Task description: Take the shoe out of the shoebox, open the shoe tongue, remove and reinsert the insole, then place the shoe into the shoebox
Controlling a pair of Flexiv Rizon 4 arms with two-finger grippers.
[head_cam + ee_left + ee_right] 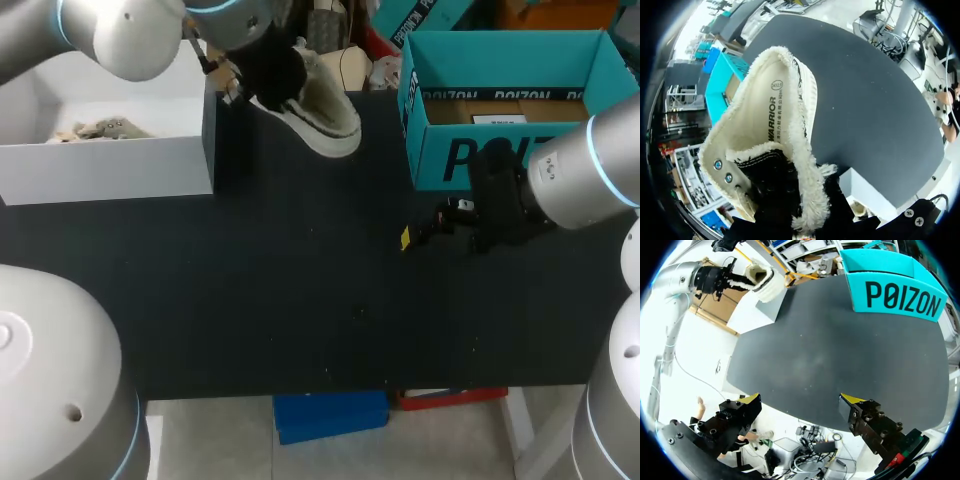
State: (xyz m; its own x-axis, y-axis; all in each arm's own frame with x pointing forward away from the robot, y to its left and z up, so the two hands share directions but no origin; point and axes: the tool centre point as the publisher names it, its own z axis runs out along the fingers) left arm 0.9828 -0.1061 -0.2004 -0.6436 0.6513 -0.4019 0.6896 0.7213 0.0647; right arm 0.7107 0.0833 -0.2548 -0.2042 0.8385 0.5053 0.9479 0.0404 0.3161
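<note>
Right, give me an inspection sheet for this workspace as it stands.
Surface: black table, no spill seen.
Job's things: shoe held in the air by the white box, its corner close beside it. White box open, pale crumpled stuff inside. Teal box open, at the far right. Cannot tell which one is the shoebox.
Clutter: nothing seen.
Grippers: left pincer shut on the shoe. Right pincer open and empty, over the table in front of the teal box.
Cables: nothing seen on the table.
Surroundings: nothing seen reaching over the table.

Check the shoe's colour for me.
The shoe is black with cream lining, sole and fleecy trim; left wrist view shows it best.
</note>
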